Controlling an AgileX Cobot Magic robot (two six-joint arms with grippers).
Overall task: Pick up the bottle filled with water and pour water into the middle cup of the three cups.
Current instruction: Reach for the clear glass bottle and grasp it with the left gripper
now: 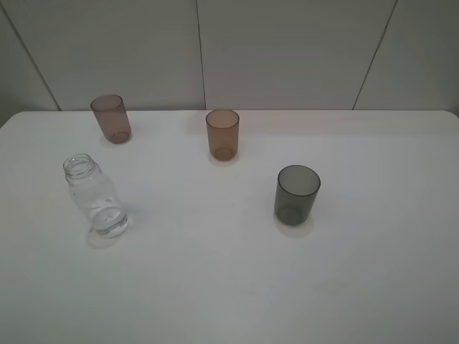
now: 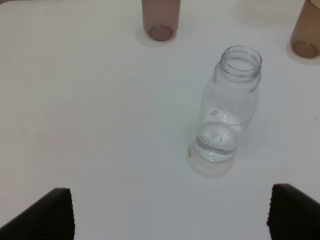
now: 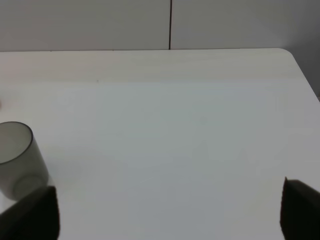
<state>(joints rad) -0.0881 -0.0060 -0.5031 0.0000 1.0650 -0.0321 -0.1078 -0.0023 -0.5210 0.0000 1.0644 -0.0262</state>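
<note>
The clear bottle [image 1: 95, 196] stands upright and uncapped on the white table at the left, with a little water at its bottom. It also shows in the left wrist view [image 2: 226, 115]. The amber-orange middle cup [image 1: 223, 134] stands at the back centre, and its edge shows in the left wrist view [image 2: 306, 31]. The mauve-brown cup [image 1: 111, 118] is at the back left and the dark grey cup [image 1: 297, 194] is right of centre. My left gripper [image 2: 172, 220] is open, short of the bottle. My right gripper [image 3: 167, 215] is open and empty, beside the grey cup [image 3: 17, 159]. Neither arm shows in the exterior high view.
The white table [image 1: 229, 287] ends at a pale panelled wall [image 1: 287, 50] behind the cups. Its far right corner [image 3: 287, 52] is rounded. The mauve-brown cup also shows in the left wrist view [image 2: 160, 17].
</note>
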